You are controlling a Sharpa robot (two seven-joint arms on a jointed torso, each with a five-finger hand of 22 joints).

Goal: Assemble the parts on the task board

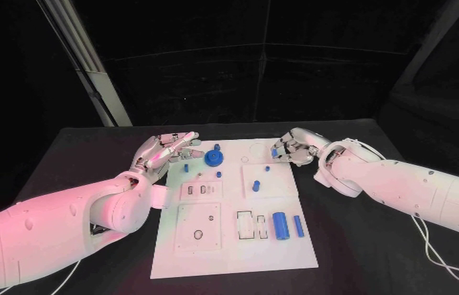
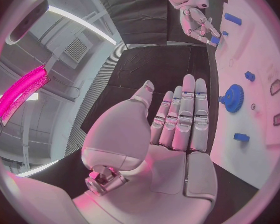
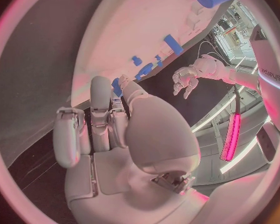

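Black tabletop [image 1: 105, 142] around the task board [image 1: 234, 255]. My left hand [image 1: 168, 148] hangs at the board's far left corner, fingers straight, empty, blue gear [image 1: 214, 157] just beside it. My right hand [image 1: 292, 147] pinches a small blue part [image 3: 117, 86] at the far right corner

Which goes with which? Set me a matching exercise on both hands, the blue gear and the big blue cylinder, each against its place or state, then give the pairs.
Things:
1. left hand
2. right hand
3. blue gear
4. large blue cylinder

Places or states:
A. lies on the near right part of the task board
B. pinches a small blue part
C. stretched out flat, holding nothing
D. sits on the board's far part, close to the left hand

Pairs: 1-C, 2-B, 3-D, 4-A
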